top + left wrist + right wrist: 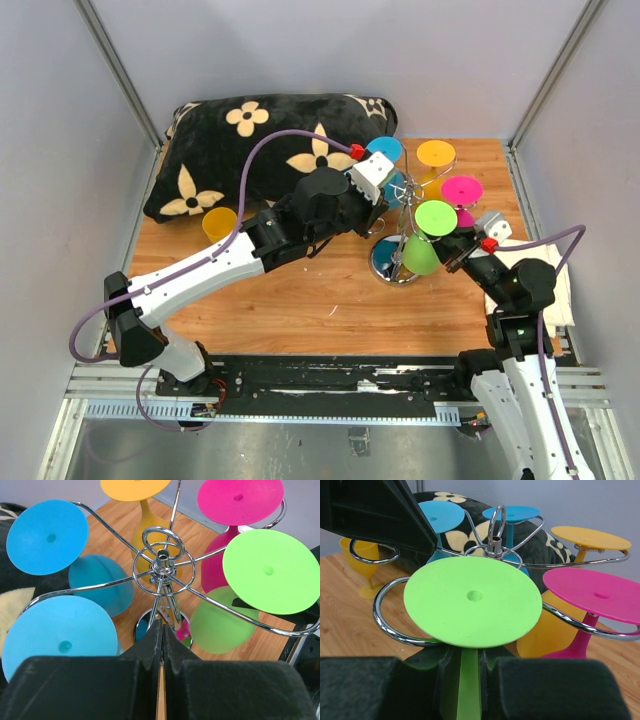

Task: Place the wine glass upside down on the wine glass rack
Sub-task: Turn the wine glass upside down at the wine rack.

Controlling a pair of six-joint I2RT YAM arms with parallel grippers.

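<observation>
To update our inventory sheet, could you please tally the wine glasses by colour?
blue wine glasses: 2
orange wine glasses: 2
pink wine glass: 1
green wine glass: 1
Total: 6

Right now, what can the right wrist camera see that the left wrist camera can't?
Only the right wrist view shows the right gripper pinching the green glass by its stem, and a yellow glass standing on the table. Only the left wrist view shows the mirrored base. Both show the wine glass rack, the green glass, and the pink glass, orange glass and blue glasses hanging upside down.
</observation>
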